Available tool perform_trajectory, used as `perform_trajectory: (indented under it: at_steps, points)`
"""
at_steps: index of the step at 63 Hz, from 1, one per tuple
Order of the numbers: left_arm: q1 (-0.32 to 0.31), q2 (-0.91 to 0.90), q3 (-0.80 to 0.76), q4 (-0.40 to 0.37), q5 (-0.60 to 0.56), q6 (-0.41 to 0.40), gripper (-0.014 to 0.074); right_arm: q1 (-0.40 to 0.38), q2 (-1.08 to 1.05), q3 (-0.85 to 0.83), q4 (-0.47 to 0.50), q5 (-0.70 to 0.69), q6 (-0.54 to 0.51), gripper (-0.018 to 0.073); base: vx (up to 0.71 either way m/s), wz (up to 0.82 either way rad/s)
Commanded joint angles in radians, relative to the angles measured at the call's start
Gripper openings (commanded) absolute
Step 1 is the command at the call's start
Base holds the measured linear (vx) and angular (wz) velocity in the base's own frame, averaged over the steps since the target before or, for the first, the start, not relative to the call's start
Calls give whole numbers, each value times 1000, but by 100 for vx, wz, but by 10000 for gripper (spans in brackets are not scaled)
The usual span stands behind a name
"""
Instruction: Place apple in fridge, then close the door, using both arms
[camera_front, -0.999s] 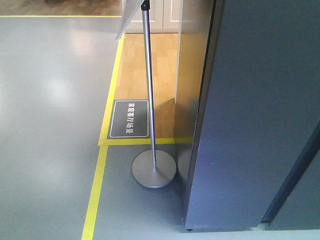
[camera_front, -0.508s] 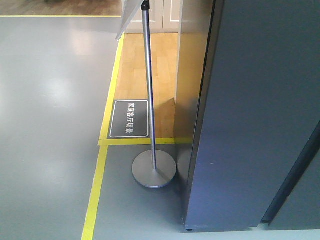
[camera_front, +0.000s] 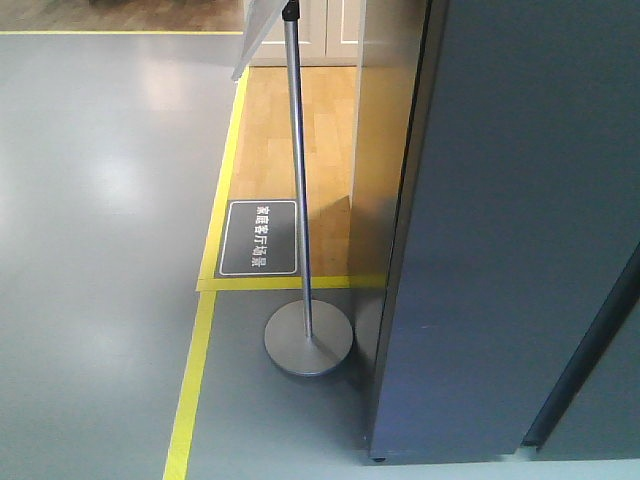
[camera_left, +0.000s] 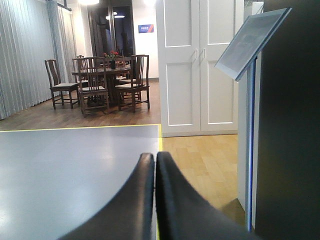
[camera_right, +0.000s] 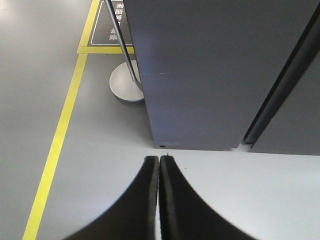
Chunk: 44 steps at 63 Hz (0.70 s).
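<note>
The dark blue-grey fridge (camera_front: 510, 230) fills the right of the front view, with a dark vertical seam at its far right. It also shows in the right wrist view (camera_right: 210, 70), standing on the grey floor. In the left wrist view it is a dark slab (camera_left: 292, 125) at the right edge. No apple is in view. My left gripper (camera_left: 154, 156) is shut and empty, pointing across the room. My right gripper (camera_right: 159, 159) is shut and empty, pointing down at the floor just in front of the fridge's base.
A metal sign stand (camera_front: 300, 200) with a round base (camera_front: 308, 338) stands just left of the fridge. Yellow floor tape (camera_front: 190, 390) borders a wood-floor area with a dark floor label (camera_front: 258, 238). White cabinet doors (camera_left: 200, 65) and a dining table with chairs (camera_left: 100, 80) are farther off.
</note>
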<state>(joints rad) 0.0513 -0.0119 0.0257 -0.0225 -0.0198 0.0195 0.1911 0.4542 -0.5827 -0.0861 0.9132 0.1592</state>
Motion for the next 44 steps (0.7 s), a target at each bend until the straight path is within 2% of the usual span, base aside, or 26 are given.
perform_trajectory:
  at_steps: [1, 35, 44]
  points:
    - [-1, -14, 21, -7, -79, -11, -6, -1, 7, -25, -6, -58, -5, -3, 0, 0]
    - [-1, -14, 21, -7, -79, -11, -6, -1, 7, -25, -7, -62, -5, -3, 0, 0]
    - [-1, -14, 21, -7, -79, -11, -6, -35, -66, 22, -65, -113, -42, -3, 0, 0]
